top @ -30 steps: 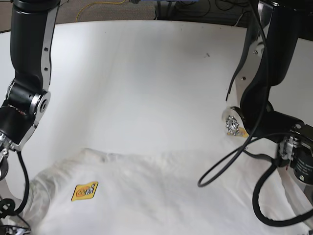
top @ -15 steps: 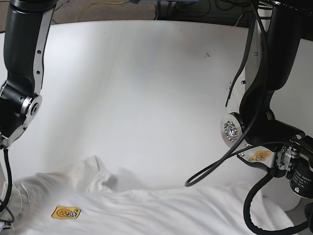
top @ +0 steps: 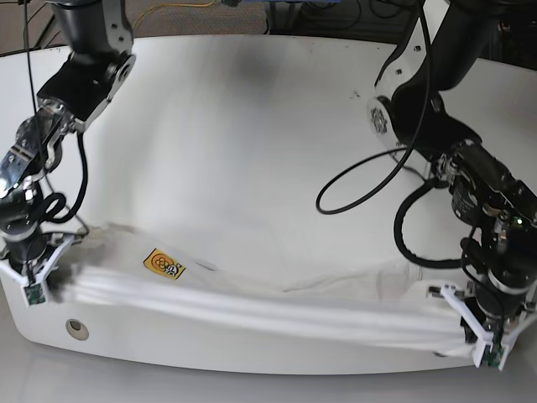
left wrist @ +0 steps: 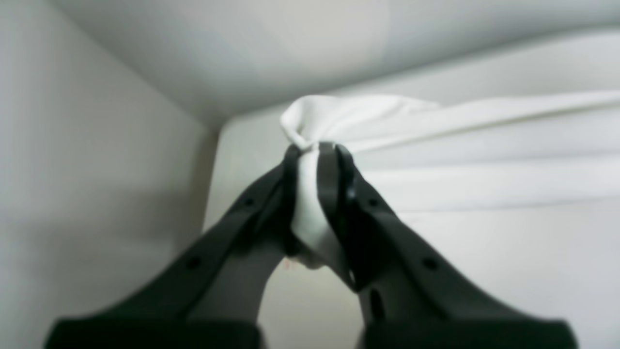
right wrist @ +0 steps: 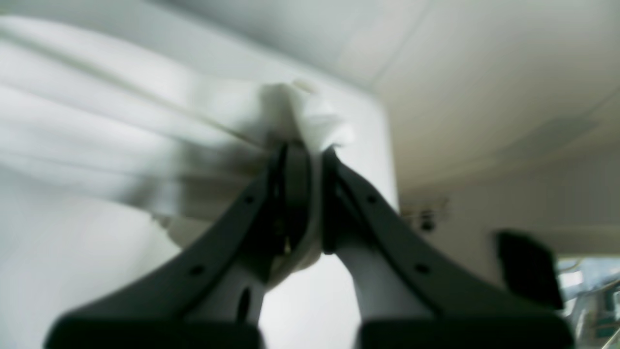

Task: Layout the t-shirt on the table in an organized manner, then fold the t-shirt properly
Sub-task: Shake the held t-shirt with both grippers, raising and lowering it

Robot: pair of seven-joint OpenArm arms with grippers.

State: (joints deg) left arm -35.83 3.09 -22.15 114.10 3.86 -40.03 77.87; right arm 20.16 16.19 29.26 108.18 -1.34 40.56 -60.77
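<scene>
Both arms are holding the t-shirt [top: 268, 306] up by its two ends, so the cloth is hanging in a long, stretched band just over the near edge of the table [top: 252, 126]. The left gripper [left wrist: 315, 155] is on the right side of the base view, and its fingers [left wrist: 334, 179] are squeezing tight on a bunched white corner of the shirt. The right gripper [right wrist: 302, 150] is on the other side, and its fingers [right wrist: 290, 179] are pinching the other bunched corner. A small orange-yellow tag [top: 164, 264] is showing on the cloth near that end. This looks like the laying-out step, with the folding not yet begun. The shirt is sitting very close to the table edge and part of it may be hanging off. Next, the arms probably need to carry the cloth farther onto the table together, keeping it stretched, and lower it flat before letting go.
</scene>
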